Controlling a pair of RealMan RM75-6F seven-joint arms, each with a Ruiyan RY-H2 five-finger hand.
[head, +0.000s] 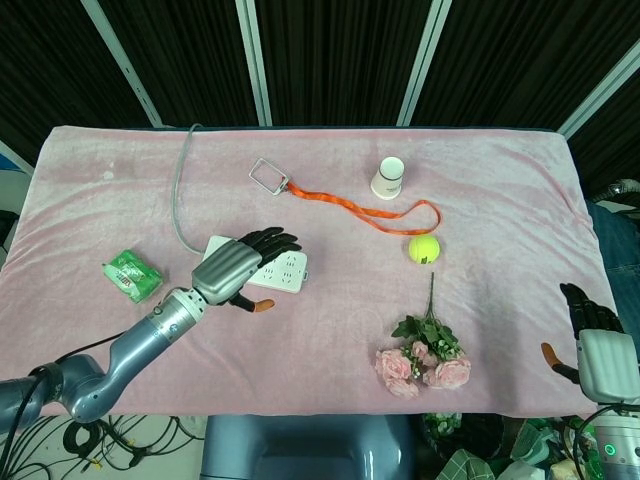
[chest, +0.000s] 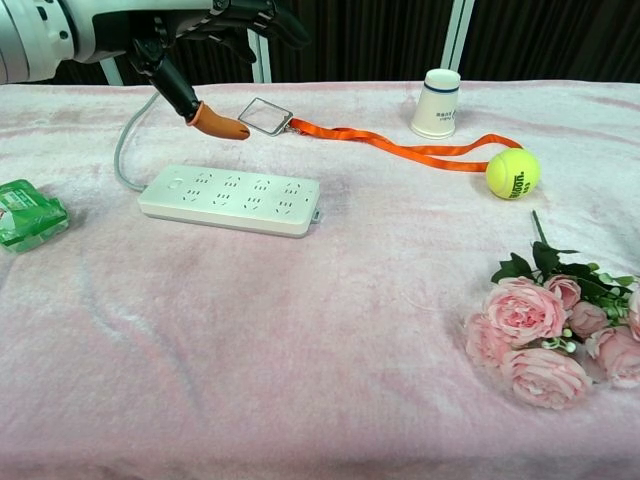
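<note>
Hovering with fingers spread and nothing held, the left hand (head: 236, 267) is poised above the white power strip (chest: 231, 199) toward the worktop's left edge, which could be shoved aside if touched off-centre.

The worktop (head: 500, 190) is covered with a soft pink cloth that reaches to all its edges. Behind it hangs a dark pleated curtain (head: 330, 60), crossed by slanted grey metal bars (head: 250, 60). Under the near edge, black cables (head: 90, 440) lie on the floor. The light is even.
</note>
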